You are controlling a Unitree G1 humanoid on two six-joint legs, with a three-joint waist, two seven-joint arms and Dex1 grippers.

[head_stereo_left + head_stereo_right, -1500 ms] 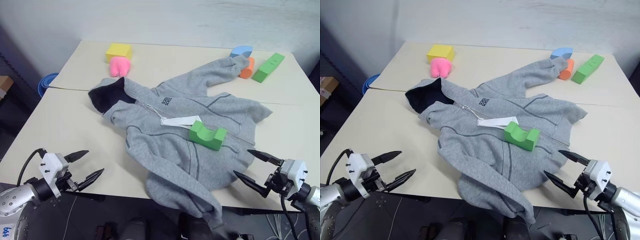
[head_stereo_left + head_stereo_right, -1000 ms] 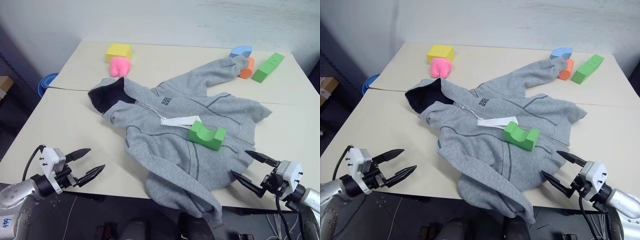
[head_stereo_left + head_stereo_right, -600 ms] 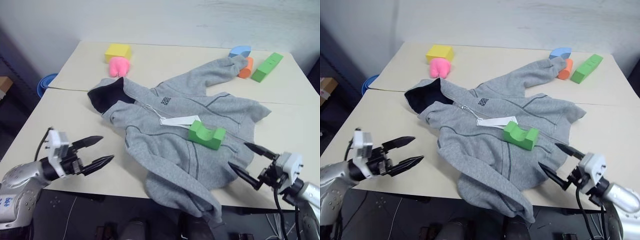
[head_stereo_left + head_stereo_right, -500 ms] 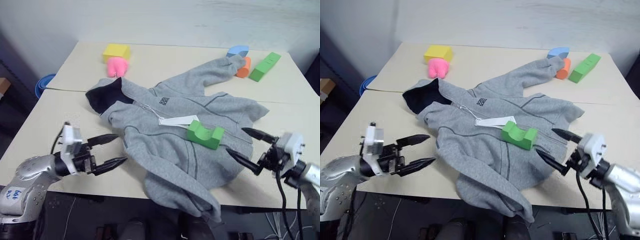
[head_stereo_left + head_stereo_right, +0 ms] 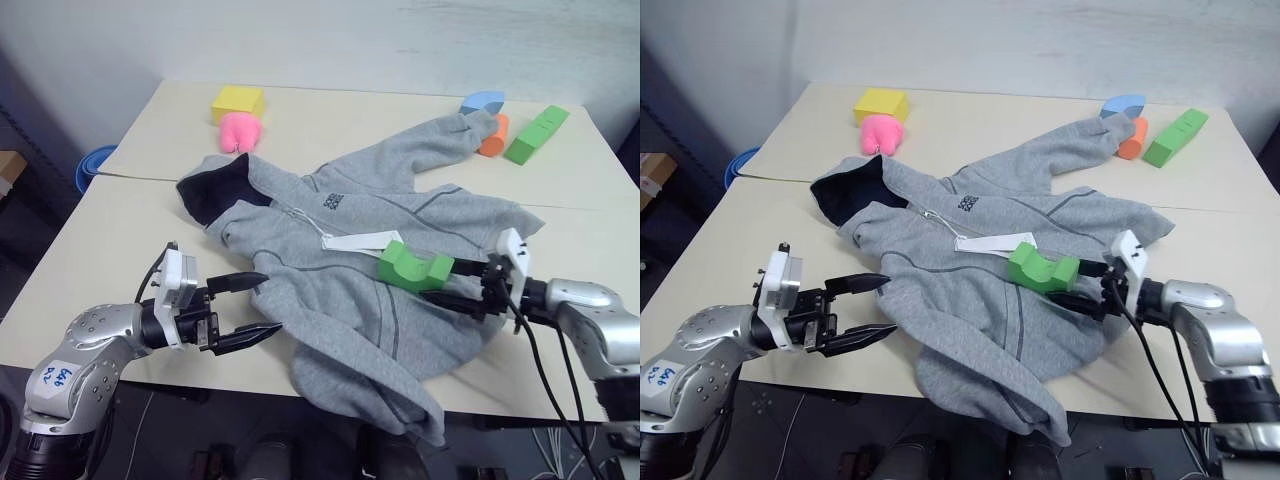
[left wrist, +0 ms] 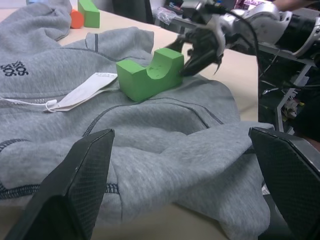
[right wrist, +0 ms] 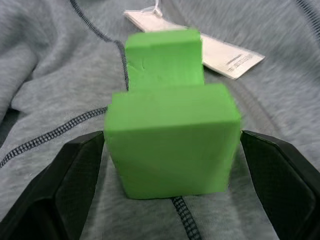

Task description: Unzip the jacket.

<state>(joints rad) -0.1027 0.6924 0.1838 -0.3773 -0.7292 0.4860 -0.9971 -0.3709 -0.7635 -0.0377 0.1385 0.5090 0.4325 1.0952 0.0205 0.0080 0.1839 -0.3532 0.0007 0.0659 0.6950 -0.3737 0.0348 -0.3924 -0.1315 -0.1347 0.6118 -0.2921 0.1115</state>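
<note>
The jacket (image 5: pixel 330 215) lies spread on the table with its dark-lined hood (image 5: pixel 215 195) to the left and a white tag (image 5: pixel 360 242) on its chest. A green notched block (image 5: pixel 413 268) rests on the jacket beside the tag. My left gripper (image 5: pixel 270 302) is open and level, its tips at the jacket's near left edge. My right gripper (image 5: pixel 448 282) is open at the block's right end. In the right wrist view the block (image 7: pixel 172 140) stands between the two fingers (image 7: pixel 65 190), with nothing gripped.
Yellow (image 5: pixel 237 102) and pink (image 5: pixel 239 131) blocks sit at the back left. Blue (image 5: pixel 483 101), orange (image 5: pixel 494 135) and long green (image 5: pixel 536 134) blocks sit at the back right by the sleeve. The jacket's near sleeve hangs over the table's front edge.
Both grippers came in from the front corners toward the jacket. The left moved right to the jacket's edge, the right moved left up to the green block. Both stayed open.
</note>
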